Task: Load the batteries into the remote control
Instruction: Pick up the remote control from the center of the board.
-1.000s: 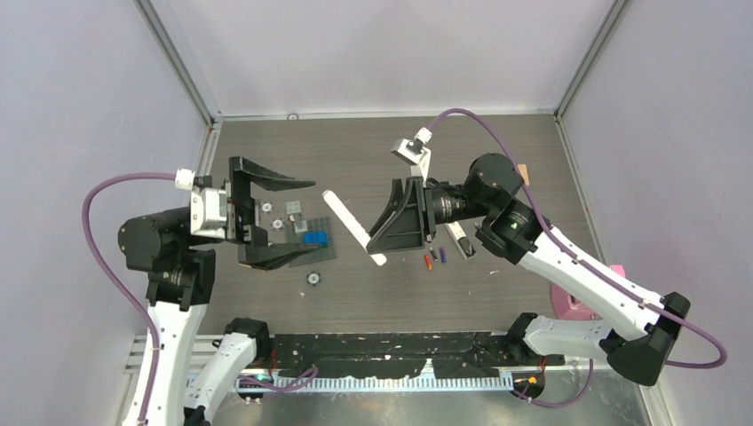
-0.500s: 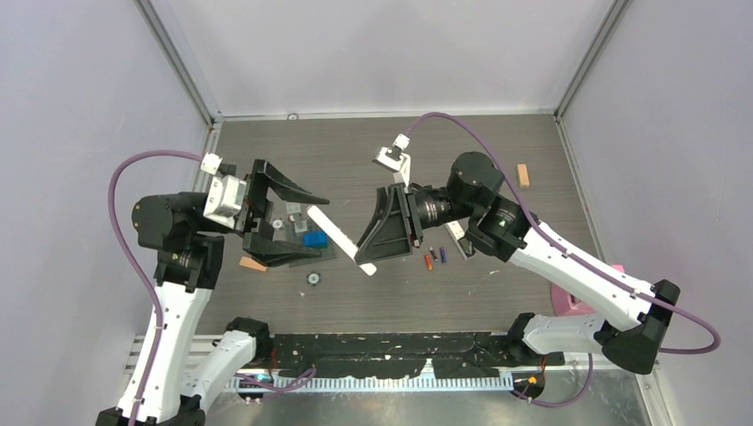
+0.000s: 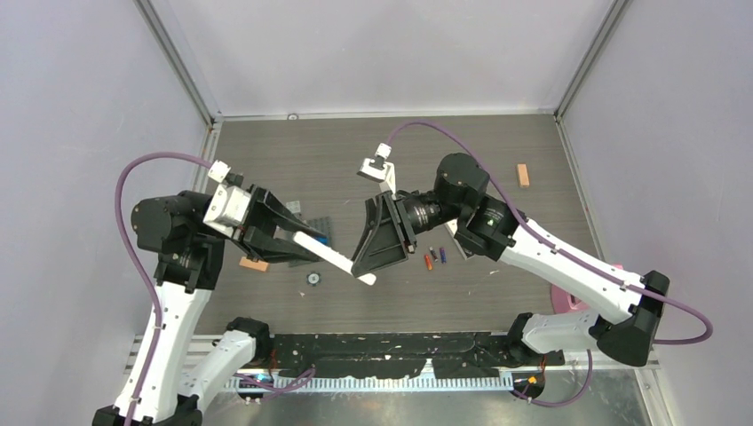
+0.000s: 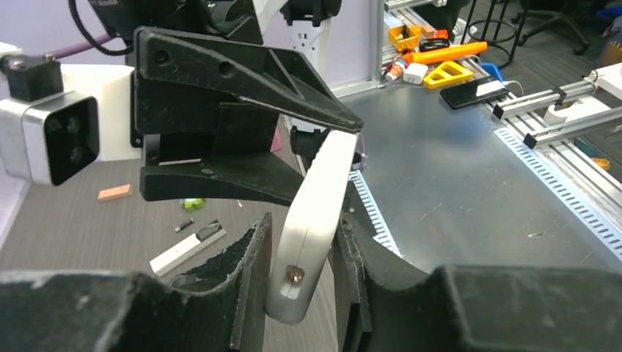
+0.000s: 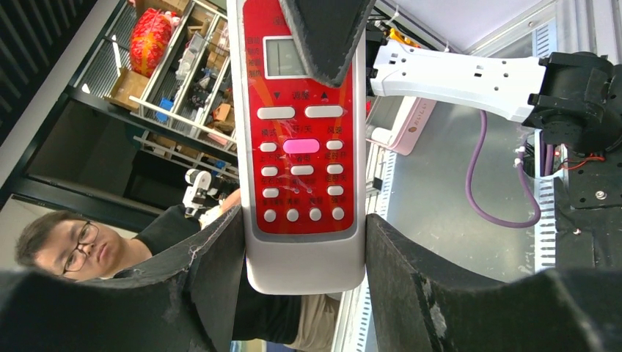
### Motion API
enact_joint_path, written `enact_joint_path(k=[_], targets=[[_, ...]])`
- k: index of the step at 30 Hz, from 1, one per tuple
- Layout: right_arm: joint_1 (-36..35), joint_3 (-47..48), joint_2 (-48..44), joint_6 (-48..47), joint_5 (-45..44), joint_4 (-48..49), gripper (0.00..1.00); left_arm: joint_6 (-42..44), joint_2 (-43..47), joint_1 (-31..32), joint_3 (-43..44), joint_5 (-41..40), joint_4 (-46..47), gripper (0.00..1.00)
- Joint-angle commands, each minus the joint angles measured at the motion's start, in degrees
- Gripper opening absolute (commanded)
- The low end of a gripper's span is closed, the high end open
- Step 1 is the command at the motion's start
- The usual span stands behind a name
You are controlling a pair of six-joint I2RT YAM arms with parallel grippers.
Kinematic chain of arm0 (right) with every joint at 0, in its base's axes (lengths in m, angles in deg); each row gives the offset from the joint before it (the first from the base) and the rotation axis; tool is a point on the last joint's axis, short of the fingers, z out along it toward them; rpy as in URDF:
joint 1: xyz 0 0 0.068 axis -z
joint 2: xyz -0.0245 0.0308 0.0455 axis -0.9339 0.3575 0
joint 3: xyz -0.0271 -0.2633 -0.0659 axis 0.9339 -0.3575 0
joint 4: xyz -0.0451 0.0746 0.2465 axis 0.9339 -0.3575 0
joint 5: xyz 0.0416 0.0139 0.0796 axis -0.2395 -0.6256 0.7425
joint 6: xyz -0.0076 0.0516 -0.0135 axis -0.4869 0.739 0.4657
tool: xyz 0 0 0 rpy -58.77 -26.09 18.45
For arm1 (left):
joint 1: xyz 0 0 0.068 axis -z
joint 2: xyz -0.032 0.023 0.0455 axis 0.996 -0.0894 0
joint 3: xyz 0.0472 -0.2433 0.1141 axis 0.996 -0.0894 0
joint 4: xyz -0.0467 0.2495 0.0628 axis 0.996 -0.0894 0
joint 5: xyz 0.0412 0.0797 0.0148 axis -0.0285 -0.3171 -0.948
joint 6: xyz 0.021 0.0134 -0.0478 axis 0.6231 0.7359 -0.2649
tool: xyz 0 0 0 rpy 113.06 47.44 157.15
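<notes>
A wide white remote with a red button face (image 3: 337,259) hangs in the air between both arms. My right gripper (image 3: 360,264) is shut on its lower sides (image 5: 304,147), both fingers pressing it. My left gripper (image 3: 311,246) has closed on the opposite end (image 4: 319,198), a finger on each flat face. The remote control (image 4: 187,248), a narrow white bar with a dark end, lies on the table, partly behind the right arm (image 3: 461,247). Beside it lie the batteries: reddish-orange (image 3: 429,261), blue (image 3: 441,255) and dark (image 3: 432,251).
A dark baseplate with a blue piece (image 3: 317,232) lies under the left gripper. An orange block (image 3: 254,264) and a small round part (image 3: 313,279) sit near it. Another orange block (image 3: 523,175) lies back right, a pink object (image 3: 568,302) at the right edge.
The right arm carried the red-faced remote leftward and nearer. The left arm swung nearer to meet it, and its jaws went from wide open to closed on the remote's end.
</notes>
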Motion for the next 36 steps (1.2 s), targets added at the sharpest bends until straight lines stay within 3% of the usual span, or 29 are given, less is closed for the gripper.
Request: enact_joint_path(k=[1, 3, 5, 9, 13, 15, 21, 26, 30, 36], targets=[[-0.71, 3.54, 0.63, 1.39, -0.3, 2.3, 0.3, -1.3, 0.0, 0.84, 1.03, 4.5, 2.38, 0.28], [-0.81, 3.71, 1.05, 1.86, -0.28, 2.22, 0.3, -1.25, 0.2, 1.25, 0.64, 5.39, 2.96, 0.19], [-0.82, 3.92, 1.42, 2.15, -0.36, 2.33, 0.31, -1.25, 0.59, 1.49, -0.18, 5.85, 3.99, 0.03], [-0.72, 3.52, 1.55, 2.19, -0.75, 3.76, 0.43, -1.25, 1.39, 1.49, -1.18, 5.25, 5.17, 0.0], [0.68, 2.1, 0.53, 0.42, -3.02, 4.45, 0.82, -1.9, 1.39, 1.38, -1.69, 3.18, 4.1, 0.0], [2.14, 0.77, -0.84, -1.4, -5.67, 3.53, 0.89, -2.79, 1.24, 1.35, -2.1, 0.92, 2.53, 0.0], [4.05, -2.99, -8.29, -11.61, -22.28, -0.21, 0.92, -3.37, 2.32, 1.45, -3.35, -11.55, -7.36, 0.0], [3.88, -4.71, -12.35, -21.69, -26.72, -2.42, 0.93, -8.64, 4.53, 1.38, -4.47, -19.34, -12.86, 0.0], [3.62, -6.2, -13.83, -24.66, -26.91, -1.75, 0.95, -11.69, 5.6, 1.38, -4.21, -27.79, -22.5, 0.0], [3.13, -8.47, -13.56, -26.38, -29.79, -2.16, 0.96, -27.47, 6.49, 1.38, -9.54, -31.61, -11.42, 0.0]])
